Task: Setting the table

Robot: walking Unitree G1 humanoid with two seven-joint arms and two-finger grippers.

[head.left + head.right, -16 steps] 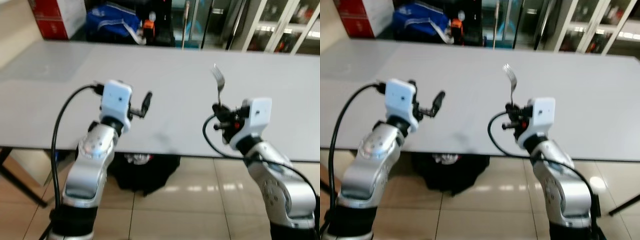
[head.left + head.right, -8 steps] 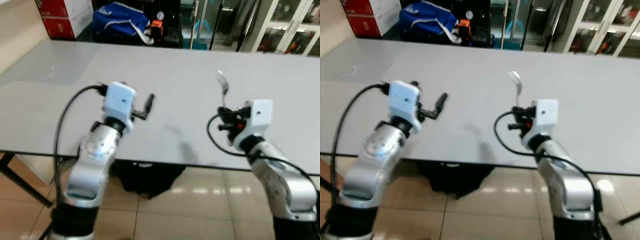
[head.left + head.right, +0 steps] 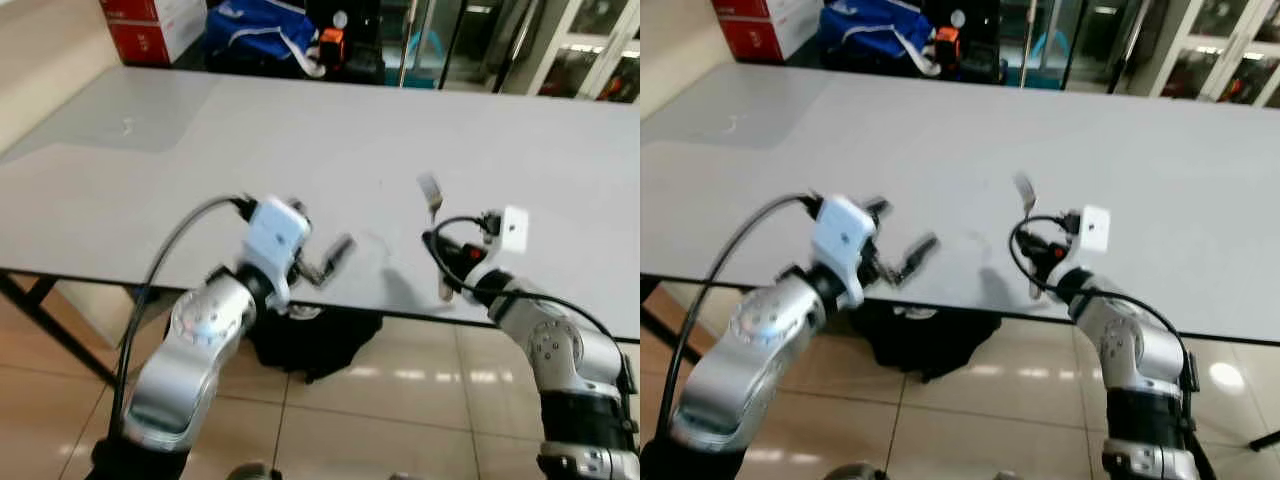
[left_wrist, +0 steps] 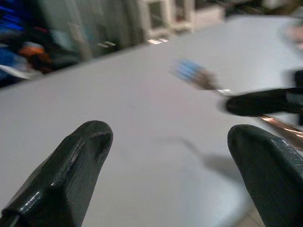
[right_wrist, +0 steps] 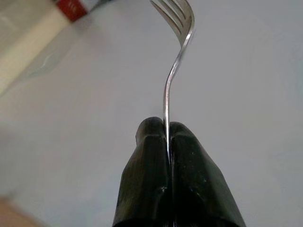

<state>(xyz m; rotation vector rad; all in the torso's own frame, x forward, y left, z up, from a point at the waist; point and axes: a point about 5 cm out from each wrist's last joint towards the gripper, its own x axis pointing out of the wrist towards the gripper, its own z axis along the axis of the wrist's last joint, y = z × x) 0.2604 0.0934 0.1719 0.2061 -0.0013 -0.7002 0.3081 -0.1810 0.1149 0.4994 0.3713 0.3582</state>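
Pinching a fork, right gripper over the table; left gripper gaping.

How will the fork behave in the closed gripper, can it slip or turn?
The fork looks like thin polished metal, so probably stiff and light. The right gripper pinches its handle by the flat faces, so it may pivot or slide if bumped against the table.
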